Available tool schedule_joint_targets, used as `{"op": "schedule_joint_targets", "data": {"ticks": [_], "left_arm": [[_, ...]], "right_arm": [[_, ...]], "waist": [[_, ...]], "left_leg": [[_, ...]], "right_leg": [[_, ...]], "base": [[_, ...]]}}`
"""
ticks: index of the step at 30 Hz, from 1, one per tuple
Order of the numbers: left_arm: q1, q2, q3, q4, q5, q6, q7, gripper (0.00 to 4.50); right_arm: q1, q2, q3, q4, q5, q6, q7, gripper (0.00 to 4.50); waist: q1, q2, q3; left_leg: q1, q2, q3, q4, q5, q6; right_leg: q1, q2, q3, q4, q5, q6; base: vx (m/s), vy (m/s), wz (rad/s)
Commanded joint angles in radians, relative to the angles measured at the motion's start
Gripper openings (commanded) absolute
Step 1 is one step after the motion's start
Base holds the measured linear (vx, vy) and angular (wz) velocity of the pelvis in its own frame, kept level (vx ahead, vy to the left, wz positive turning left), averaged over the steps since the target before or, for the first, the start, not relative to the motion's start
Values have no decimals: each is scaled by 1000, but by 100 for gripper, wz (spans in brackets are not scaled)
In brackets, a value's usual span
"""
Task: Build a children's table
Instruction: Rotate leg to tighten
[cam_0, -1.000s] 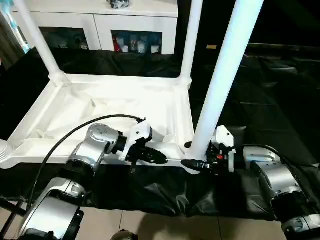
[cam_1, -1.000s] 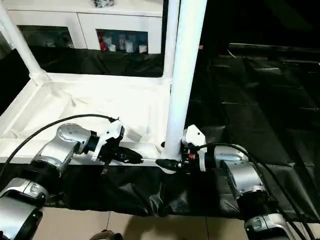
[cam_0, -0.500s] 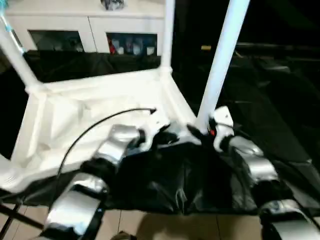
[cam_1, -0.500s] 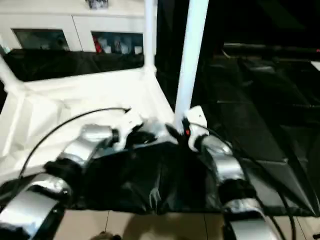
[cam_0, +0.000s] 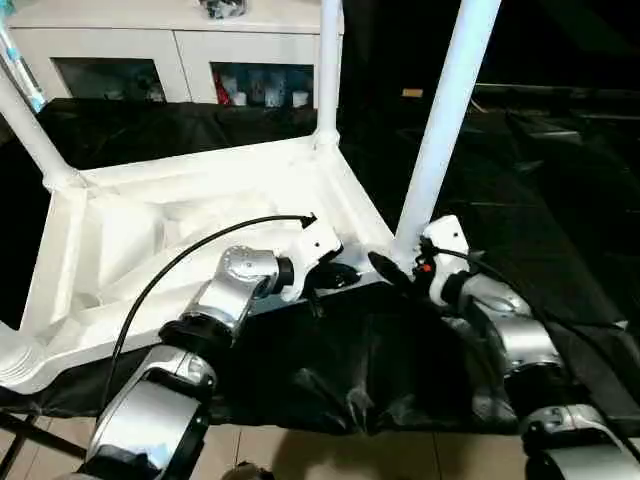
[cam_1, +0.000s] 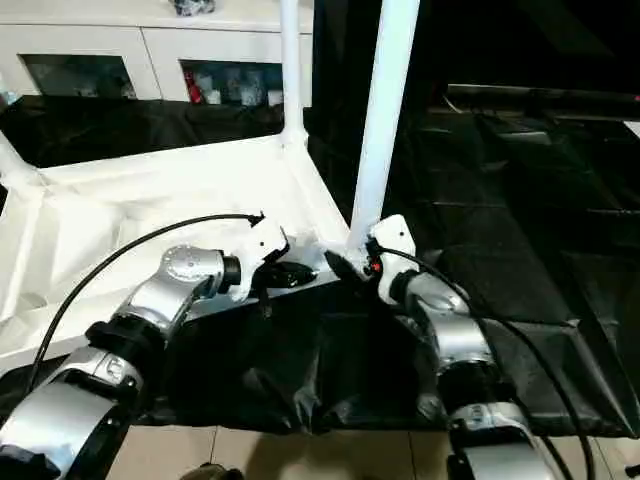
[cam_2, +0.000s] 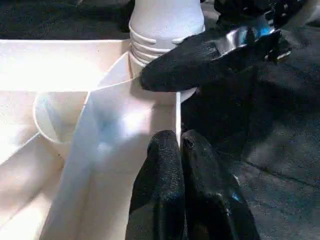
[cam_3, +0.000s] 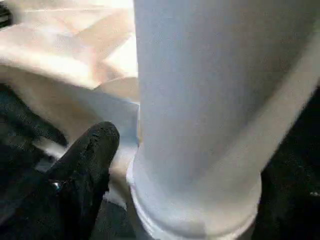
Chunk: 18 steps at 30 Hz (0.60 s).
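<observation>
Left tool (cam_2: 180, 150), pinched closed, rests on the table (cam_0: 150, 215) rim; right tool's (cam_0: 385, 268) spread unclear.

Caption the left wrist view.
Shut left gripper on the tabletop edge, right finger against the leg base.

A white cabinet (cam_0: 180, 40) with glass doors stands behind black sheeting (cam_0: 560, 200); its shelves hold what may be small bottles.

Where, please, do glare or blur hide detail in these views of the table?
Left eye view: the table top's ribbed underside is glared to near-flat white. Left wrist view: the rim is washed out beside the left gripper. Right wrist view: the near leg looms soft and blurred.
</observation>
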Motion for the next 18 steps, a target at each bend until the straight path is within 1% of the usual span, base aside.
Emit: {"op": "schedule_joint_targets", "data": {"ticks": [1, 3, 4, 5, 6, 7, 8, 9, 11, 13, 14, 15, 18], "left_arm": [[1, -13, -13, -41, -52, -40, -80, 0], [3, 3, -15, -44, -59, -50, -123, 0], [3, 15, -17, -46, -62, -50, -153, 0], [3, 15, -17, -46, -62, -50, -153, 0], [5, 37, -24, -52, -67, -53, -208, 0], [6, 43, -26, -54, -69, -53, -224, 0], [7, 50, -27, -57, -72, -51, -242, 0], [7, 62, -30, -63, -76, -48, -272, 0], [7, 74, -33, -66, -80, -42, -303, 0], [7, 81, -35, -68, -83, -40, -321, 0], [7, 85, -37, -68, -83, -37, -331, 0], [7, 91, -40, -69, -83, -34, -348, 0], [6, 98, -41, -66, -82, -36, -367, 0]], "right_arm": [[25, 15, 94, -36, 25, 1, 142, 391], [38, -6, 98, -62, 38, 5, 192, 391], [48, -23, 104, -81, 45, 11, 232, 391], [48, -23, 104, -81, 45, 11, 232, 391], [67, -54, 118, -113, 56, 25, 309, 391], [72, -62, 123, -120, 56, 27, 327, 391], [78, -71, 128, -129, 59, 31, 348, 391], [88, -86, 138, -147, 65, 42, 389, 391], [97, -99, 149, -161, 72, 54, 425, 391], [101, -106, 155, -170, 75, 61, 445, 366], [103, -110, 160, -174, 73, 63, 453, 366], [107, -115, 169, -182, 70, 67, 466, 360], [112, -121, 176, -195, 74, 78, 479, 332]], "waist": [[5, -5, -63], [7, -5, -62], [9, -5, -62], [11, -6, -61], [12, -4, -60], [15, -4, -62], [15, -2, -61], [17, -3, -62], [17, -2, -62], [18, -4, -63], [19, -3, -63], [20, -4, -63], [21, -4, -63]], "left_leg": [[24, 41, -17, -72, -214, 63], [24, 42, -17, -73, -220, 61], [26, 43, -16, -73, -224, 59], [26, 44, -16, -74, -227, 57], [27, 44, -17, -76, -234, 54], [28, 46, -16, -75, -239, 54], [26, 46, -17, -76, -239, 53], [28, 46, -17, -76, -237, 52], [26, 47, -17, -76, -231, 53], [26, 46, -17, -74, -218, 57], [27, 46, -16, -74, -218, 58], [27, 46, -16, -73, -211, 58], [26, 46, -16, -72, -205, 61]], "right_leg": [[40, -44, 17, -66, -68, -256], [38, -44, 17, -66, -85, -260], [38, -43, 17, -68, -92, -260], [38, -44, 17, -68, -102, -260], [37, -45, 17, -69, -114, -260], [36, -44, 18, -67, -109, -261], [36, -45, 18, -66, -109, -262], [36, -44, 17, -66, -105, -264], [36, -45, 17, -64, -90, -268], [37, -46, 17, -61, -70, -275], [36, -46, 17, -62, -71, -277], [37, -47, 17, -61, -69, -278], [37, -47, 17, -60, -66, -277]], "base": [[0, 0, 0], [0, 0, 0], [0, 0, 0], [0, 0, 0], [0, 0, 0], [0, 0, 0], [0, 0, 0], [0, 0, 0], [0, 0, 0], [0, 0, 0], [0, 0, 0], [0, 0, 0], [0, 0, 0]]}}
